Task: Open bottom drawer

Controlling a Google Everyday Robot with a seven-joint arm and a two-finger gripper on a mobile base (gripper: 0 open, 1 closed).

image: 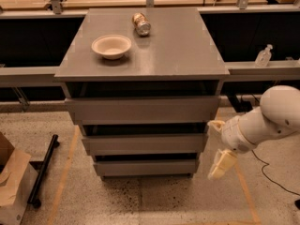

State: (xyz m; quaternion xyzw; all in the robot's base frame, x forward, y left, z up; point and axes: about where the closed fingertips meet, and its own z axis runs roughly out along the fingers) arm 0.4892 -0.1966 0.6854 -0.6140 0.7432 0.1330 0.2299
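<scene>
The grey cabinet has three handle-less drawer fronts stacked under its top. The bottom drawer (146,167) is the lowest and narrowest front and sits closed just above the floor. My gripper (220,165) hangs at the end of the white arm, to the right of the cabinet's lower right corner, at about the height of the bottom drawer. It is close to the drawer's right end but apart from it, and it holds nothing.
A white bowl (111,46) and a can on its side (140,24) rest on the cabinet top (178,55). A cardboard box (11,182) and a black bar (42,170) lie on the floor at left. A clear bottle (263,56) stands on the right ledge. A cable (276,177) runs along the floor at right.
</scene>
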